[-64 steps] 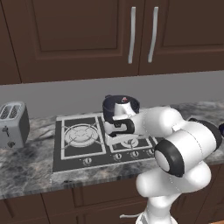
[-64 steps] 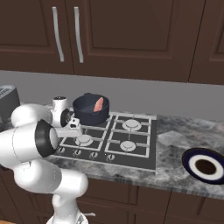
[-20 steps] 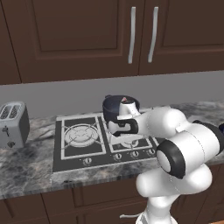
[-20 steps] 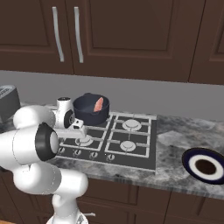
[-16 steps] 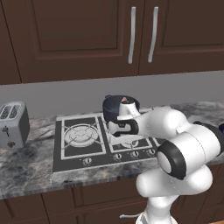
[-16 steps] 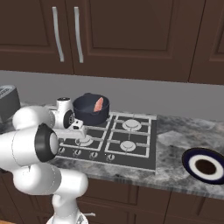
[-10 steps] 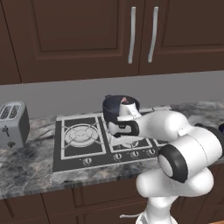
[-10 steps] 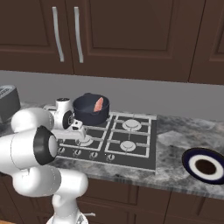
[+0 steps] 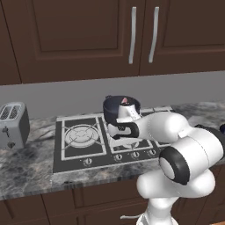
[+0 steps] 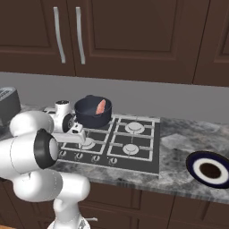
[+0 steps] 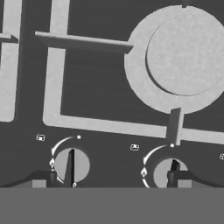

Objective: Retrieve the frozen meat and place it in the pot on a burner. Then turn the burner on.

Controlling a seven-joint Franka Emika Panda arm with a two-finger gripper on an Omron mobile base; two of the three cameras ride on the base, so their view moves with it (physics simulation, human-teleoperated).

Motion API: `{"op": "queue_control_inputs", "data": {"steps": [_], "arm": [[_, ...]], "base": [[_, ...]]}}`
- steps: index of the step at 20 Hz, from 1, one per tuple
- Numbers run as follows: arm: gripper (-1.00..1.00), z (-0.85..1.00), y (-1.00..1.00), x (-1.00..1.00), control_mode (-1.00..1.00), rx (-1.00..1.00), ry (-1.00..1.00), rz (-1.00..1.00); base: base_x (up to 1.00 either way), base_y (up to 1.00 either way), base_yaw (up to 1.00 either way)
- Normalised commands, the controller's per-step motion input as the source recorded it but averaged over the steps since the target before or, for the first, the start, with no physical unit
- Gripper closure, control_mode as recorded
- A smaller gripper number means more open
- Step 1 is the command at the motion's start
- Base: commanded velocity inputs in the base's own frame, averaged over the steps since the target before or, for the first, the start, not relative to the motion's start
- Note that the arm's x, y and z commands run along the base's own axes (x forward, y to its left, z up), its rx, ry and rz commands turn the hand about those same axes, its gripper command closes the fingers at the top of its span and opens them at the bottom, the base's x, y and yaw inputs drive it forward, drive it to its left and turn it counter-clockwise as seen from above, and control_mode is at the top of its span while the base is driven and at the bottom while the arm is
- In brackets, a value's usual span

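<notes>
In the pot (image 10: 92, 114), frozen meat (image 10: 101, 107), fingers (image 11: 69, 168) spread wide, well apart

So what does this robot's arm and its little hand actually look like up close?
The arm is made of smooth, glossy white rounded shells, bulging at each bend, with dark black rings at the joints. It rises from a white column at its base. The hand is a white block with dark parts, and the gripper ends in two small, thin dark fingertips. No cables or markings can be made out.

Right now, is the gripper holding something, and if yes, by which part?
Nothing is held. The gripper is open above the stove's knobs, and the frozen meat lies in the pot.
</notes>
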Motion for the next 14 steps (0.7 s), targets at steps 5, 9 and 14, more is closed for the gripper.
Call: {"op": "queue_control_inputs", "data": {"steps": [5,9,14], "arm": [[-1.0,0.0,0.3,0.0,-1.0,0.0,-0.03,-0.08],[-1.0,0.0,0.04,0.0,-1.0,0.0,0.0,-0.03],[-1.0,-0.01,0.0,0.0,-1.0,0.0,0.0,0.0]], "base": [[0.0,0.0,0.0],[0.0,0.0,0.0],[0.0,0.0,0.0]]}}
